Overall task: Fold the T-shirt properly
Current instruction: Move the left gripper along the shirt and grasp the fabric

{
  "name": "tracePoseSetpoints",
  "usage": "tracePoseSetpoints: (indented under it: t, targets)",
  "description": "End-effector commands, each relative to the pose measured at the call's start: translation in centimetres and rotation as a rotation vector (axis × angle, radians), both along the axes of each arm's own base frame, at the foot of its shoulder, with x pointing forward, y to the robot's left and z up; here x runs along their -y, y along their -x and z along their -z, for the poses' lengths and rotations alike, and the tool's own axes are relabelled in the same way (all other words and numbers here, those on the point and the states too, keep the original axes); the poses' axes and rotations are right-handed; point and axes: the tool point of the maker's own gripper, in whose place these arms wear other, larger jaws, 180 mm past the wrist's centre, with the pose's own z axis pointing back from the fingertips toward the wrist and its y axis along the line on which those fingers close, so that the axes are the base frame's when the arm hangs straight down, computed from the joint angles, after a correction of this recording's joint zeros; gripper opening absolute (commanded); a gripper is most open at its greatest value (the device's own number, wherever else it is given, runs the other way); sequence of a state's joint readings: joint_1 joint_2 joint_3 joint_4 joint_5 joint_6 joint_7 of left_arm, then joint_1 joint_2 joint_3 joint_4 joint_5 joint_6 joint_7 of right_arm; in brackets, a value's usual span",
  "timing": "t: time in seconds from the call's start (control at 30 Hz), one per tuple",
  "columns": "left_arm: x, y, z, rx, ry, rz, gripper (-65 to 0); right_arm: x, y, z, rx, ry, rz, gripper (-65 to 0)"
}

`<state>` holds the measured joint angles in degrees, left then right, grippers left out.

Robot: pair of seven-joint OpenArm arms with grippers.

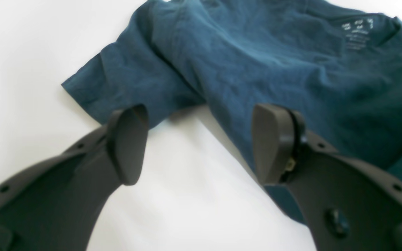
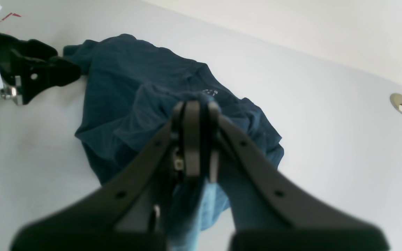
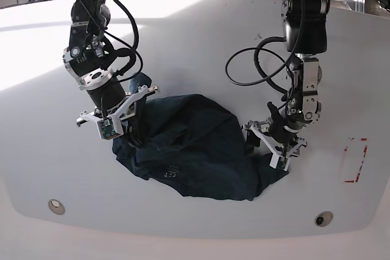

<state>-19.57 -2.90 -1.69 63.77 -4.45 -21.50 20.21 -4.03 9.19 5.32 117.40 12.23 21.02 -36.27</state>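
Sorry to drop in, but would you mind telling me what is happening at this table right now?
A two-armed robot is working on folding a dark blue T-shirt, which lies crumpled on the white table. The right gripper is shut on a bunch of cloth near the neck label. The left gripper is open, low at the sleeve on the shirt's other side, holding nothing. No fold is made yet.

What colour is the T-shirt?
Plain dark teal-blue T-shirt, no pattern; clearest in the left wrist view.
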Motion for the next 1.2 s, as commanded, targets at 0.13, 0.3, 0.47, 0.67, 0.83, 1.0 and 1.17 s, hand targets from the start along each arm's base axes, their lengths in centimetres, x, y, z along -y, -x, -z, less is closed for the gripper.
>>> tracePoseSetpoints:
  t: [0.13, 0.3, 0.47, 0.67, 0.83, 1.0, 1.17]
  targets:
    - [0.5, -0.9, -1.2, 0.027, 0.036, 0.009, -23.8, -0.1, -0.3, -1.8, 0.065, -0.013, -0.004, -64.8]
    - [0.3, -1.0, -0.9, 0.022, 0.027, 0.007, -22.8, 0.0, -0.3, -1.9, 0.065, -0.017, -0.002, -64.9]
    - [0.3, -1.1, -0.4, 0.007, 0.029, 0.006, -22.4, 0.0, -0.3, -1.8, 0.065, -0.016, -0.001, -64.9]
    - [0.5, -1.8, 0.7, -0.025, 0.054, -0.004, -23.9, 0.1, -0.2, -1.4, 0.053, -0.015, 0.000, -65.0]
    - [0.9, -2.0, 1.1, -0.033, 0.063, 0.000, -24.2, 0.1, -0.3, -1.3, 0.050, -0.016, 0.001, -65.0]
    - [1.5, -1.7, 1.6, -0.042, 0.062, 0.019, -24.0, 0.1, -0.2, -1.2, 0.042, -0.013, 0.000, -64.9]
    - [1.8, -1.6, 2.1, -0.054, 0.058, 0.031, -24.3, 0.1, -0.2, -1.1, 0.040, -0.012, 0.000, -64.9]
